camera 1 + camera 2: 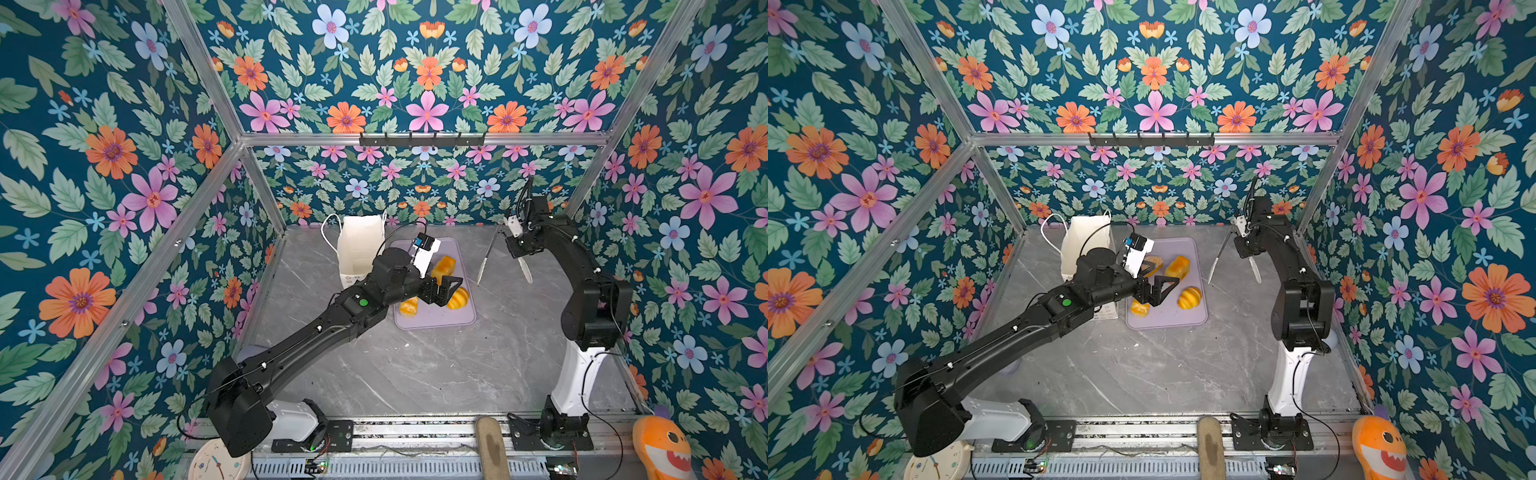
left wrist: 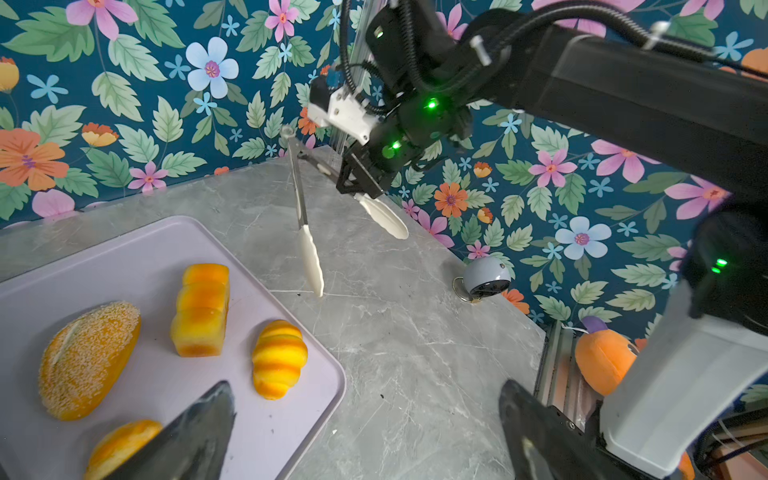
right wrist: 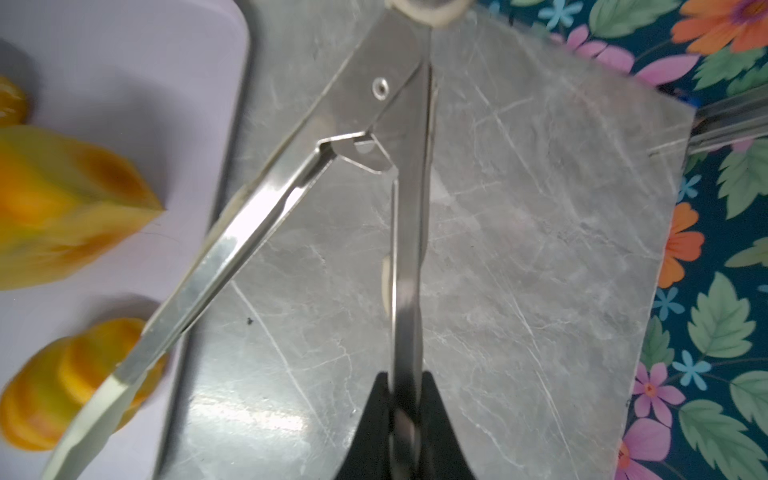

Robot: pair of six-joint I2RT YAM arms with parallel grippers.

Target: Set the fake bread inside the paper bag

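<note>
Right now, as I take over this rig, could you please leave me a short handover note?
Left gripper: open, empty, over the tray.
Right gripper: shut on one arm of the tongs, which are spread open, right of the tray.
Bread: roll, loaf, bun and long loaf, all on the tray.
Bag: upright, left of the tray.
Done: nothing visibly bagged.
Left: all four breads.

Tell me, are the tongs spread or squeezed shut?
Spread: the two white tips of the tongs stand well apart; the right tool clamps only one arm.
</note>
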